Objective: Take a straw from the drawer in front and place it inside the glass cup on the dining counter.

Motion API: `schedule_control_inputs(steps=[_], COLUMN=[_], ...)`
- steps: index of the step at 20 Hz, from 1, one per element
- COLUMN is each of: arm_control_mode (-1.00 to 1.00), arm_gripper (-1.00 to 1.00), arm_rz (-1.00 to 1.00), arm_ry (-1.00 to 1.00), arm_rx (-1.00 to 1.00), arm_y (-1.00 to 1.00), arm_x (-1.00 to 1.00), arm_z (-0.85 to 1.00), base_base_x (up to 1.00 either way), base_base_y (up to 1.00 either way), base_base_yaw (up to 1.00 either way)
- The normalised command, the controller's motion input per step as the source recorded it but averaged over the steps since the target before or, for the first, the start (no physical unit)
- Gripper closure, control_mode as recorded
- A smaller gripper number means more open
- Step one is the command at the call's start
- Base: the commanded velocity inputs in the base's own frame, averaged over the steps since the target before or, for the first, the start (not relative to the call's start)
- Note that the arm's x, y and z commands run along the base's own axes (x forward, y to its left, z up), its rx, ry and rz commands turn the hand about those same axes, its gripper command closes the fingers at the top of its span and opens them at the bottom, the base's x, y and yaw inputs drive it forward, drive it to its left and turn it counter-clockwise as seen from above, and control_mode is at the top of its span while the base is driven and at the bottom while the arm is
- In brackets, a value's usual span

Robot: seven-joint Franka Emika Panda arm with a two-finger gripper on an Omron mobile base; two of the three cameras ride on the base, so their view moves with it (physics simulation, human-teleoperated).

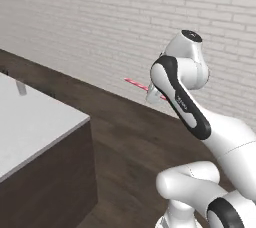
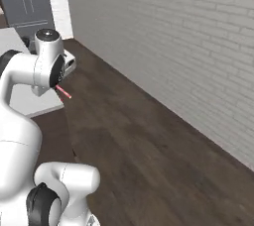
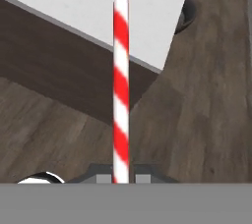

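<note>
Brick wall (image 1: 100,17), pale and whitewashed, runs behind a dark wood-plank floor (image 2: 149,155) in both base views. At the left of the left base view stands the dining counter (image 1: 35,122), a white flat top on a dark wood base, its near corner pointing toward my arm. Close to its far edge stands the glass cup (image 1: 21,88), a small clear tumbler, upright; in the hand view it appears near the counter's upper edge, partly cut off by the frame.

My gripper (image 3: 121,178) is closed narrowly on the straw (image 3: 121,85), a thin stick with red and white stripes. In the hand view the two finger tips (image 3: 142,178) press it from either side at its lower end, and the straw runs straight away from the hand, its free end lying over the white top near the counter's corner. In the left base view the straw projects leftward from behind my wrist, held in the air over the floor, well apart from the cup. In the right base view a short pink length shows just below the hand.
</note>
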Motion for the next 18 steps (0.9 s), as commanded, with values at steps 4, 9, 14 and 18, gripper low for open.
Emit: schedule_control_inputs(steps=[4,9,14,18], arm_control_mode=[1.00,1.00,1.00,1.00], arm_gripper=[1.00,1.00,1.00,1.00], arm_rz=[0.00,0.00,0.00,0.00], arm_ry=[0.00,0.00,0.00,0.00], arm_rx=[0.00,0.00,0.00,0.00], arm_y=[0.00,0.00,0.00,0.00], arm_x=[0.00,0.00,0.00,0.00], arm_z=[0.00,0.00,0.00,0.00], base_base_x=[0.70,0.74,0.74,0.77], base_base_y=[-0.61,-0.57,-0.53,-0.50], base_base_yaw=[0.36,0.38,0.40,0.42])
